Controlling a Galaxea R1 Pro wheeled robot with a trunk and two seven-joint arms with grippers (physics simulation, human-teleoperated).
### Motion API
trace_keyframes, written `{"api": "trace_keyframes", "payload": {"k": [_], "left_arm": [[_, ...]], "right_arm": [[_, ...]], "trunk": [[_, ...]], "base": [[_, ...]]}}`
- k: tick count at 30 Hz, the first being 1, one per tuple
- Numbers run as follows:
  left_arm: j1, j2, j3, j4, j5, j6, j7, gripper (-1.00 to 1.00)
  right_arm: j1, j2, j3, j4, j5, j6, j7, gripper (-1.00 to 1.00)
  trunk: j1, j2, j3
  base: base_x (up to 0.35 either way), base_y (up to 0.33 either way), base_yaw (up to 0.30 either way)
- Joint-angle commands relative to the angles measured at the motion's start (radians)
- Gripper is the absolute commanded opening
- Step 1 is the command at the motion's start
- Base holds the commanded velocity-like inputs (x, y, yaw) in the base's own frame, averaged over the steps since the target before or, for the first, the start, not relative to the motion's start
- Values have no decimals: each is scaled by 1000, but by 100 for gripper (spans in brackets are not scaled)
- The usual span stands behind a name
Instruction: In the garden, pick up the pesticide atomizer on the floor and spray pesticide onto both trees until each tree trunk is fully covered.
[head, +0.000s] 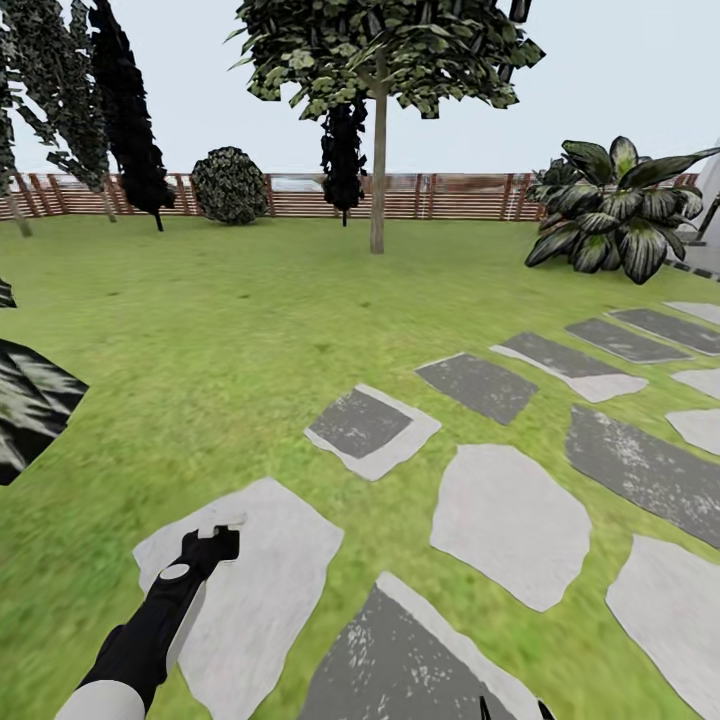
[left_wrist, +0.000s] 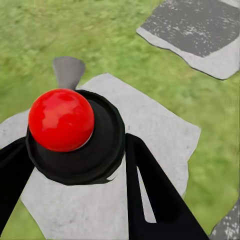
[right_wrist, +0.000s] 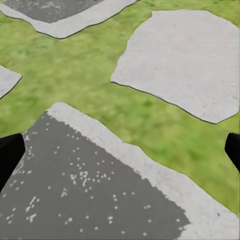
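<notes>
Left wrist view | left claw (left_wrist: 75, 165) grips pesticide atomizer (left_wrist: 75, 135) | above paving stone (left_wrist: 160, 130)

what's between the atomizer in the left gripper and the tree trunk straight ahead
Nothing visible blocks the way. The left gripper is shut on the pesticide atomizer, and open lawn with flat paving stones runs up to the tree trunk. The leafy plant stands off to the right.
</notes>
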Motion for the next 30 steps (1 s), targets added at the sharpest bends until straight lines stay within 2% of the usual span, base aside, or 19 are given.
{"api": "trace_keyframes", "payload": {"k": [1, 30], "left_arm": [[0, 0, 0, 0, 0, 0, 0, -100], [0, -2, -3, 10, 0, -1, 0, -100]], "right_arm": [[0, 0, 0, 0, 0, 0, 0, 100], [0, 0, 0, 0, 0, 0, 0, 100]], "trunk": [[0, 0, 0], [0, 0, 0]], "base": [[341, 0, 0], [341, 0, 0]]}}
